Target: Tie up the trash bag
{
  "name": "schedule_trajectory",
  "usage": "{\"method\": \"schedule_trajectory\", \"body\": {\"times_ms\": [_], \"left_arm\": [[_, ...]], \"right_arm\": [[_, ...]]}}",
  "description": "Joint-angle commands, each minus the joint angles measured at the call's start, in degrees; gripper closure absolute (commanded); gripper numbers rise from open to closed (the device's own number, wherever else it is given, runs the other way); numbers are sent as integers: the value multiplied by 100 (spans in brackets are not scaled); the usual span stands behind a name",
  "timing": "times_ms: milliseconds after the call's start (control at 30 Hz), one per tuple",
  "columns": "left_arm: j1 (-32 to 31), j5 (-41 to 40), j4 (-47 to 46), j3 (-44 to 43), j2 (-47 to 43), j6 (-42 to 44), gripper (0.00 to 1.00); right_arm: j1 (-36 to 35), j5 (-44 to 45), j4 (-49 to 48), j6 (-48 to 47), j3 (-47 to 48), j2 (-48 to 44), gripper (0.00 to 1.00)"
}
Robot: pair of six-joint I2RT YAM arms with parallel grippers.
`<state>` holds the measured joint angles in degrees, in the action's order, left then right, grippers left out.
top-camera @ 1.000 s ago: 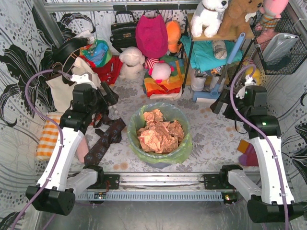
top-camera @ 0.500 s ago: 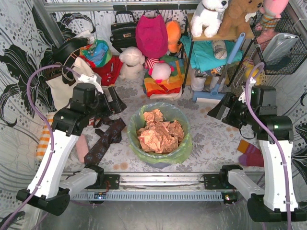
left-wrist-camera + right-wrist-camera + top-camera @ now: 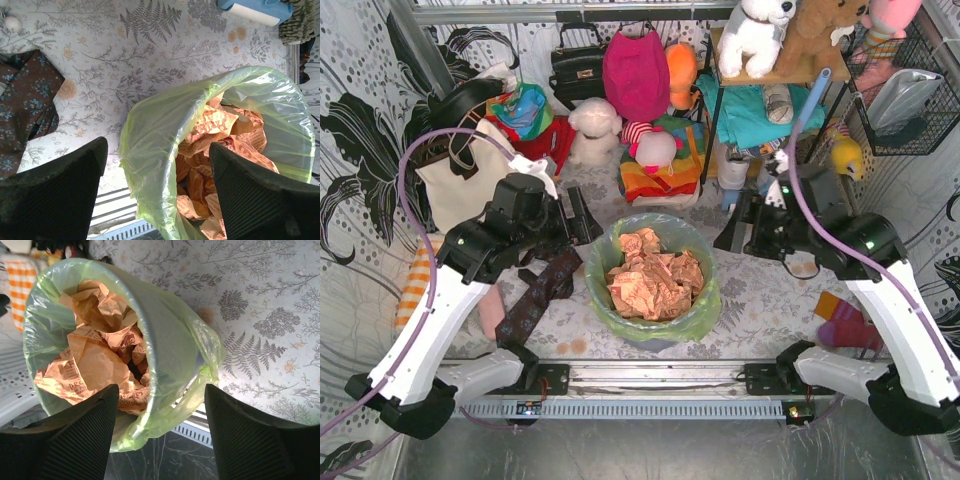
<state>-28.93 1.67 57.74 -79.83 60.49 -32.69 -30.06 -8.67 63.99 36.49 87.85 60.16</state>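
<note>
The trash bag (image 3: 706,301) is thin lime-green plastic lining a round bin at the table's centre, filled with crumpled orange-brown paper (image 3: 655,280). My left gripper (image 3: 576,216) hovers at the bag's left rim, open. In the left wrist view the green rim (image 3: 150,135) runs between the two black fingers of my left gripper (image 3: 157,150) without touching them. My right gripper (image 3: 736,233) is at the bag's right side, also open. In the right wrist view the bag's folded-over edge (image 3: 175,345) lies between the fingers of my right gripper (image 3: 161,390), untouched.
A brown patterned cloth (image 3: 535,295) lies left of the bag, with an orange checked cloth (image 3: 415,285) and a cream tote (image 3: 450,190) beyond. Plush toys and bags (image 3: 635,80) crowd the back. A shelf rack (image 3: 770,110) stands back right. A colourful sock (image 3: 842,322) lies right.
Both arms have swung inward and slightly up from the sides to the bag's rim. The right jaws have narrowed somewhat; the left jaws stay wide.
</note>
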Motion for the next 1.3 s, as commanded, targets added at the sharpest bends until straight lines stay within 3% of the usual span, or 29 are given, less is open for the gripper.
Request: {"method": "schedule_trajectory", "body": {"times_ms": [0, 167, 433, 800, 967, 1100, 1267], "left_arm": [[-113, -274, 187, -290, -33, -106, 12], [-191, -242, 226, -97, -69, -1, 18], [-185, -274, 153, 47, -27, 86, 42], [-226, 701, -212, 183, -144, 471, 60], [-256, 791, -192, 277, -135, 594, 61], [-258, 759, -207, 325, -125, 606, 59], [-262, 896, -326, 401, -165, 631, 64]], "right_arm": [[-889, 1245, 316, 520, 469, 418, 32], [-1591, 1834, 599, 657, 803, 897, 32], [-1643, 1904, 555, 571, 725, 956, 34], [-1643, 1432, 115, 442, 312, 918, 40], [-1643, 974, -129, 325, 165, 901, 43], [-1643, 984, -53, 286, 136, 946, 45], [-1643, 1014, -57, 282, 21, 916, 52]]}}
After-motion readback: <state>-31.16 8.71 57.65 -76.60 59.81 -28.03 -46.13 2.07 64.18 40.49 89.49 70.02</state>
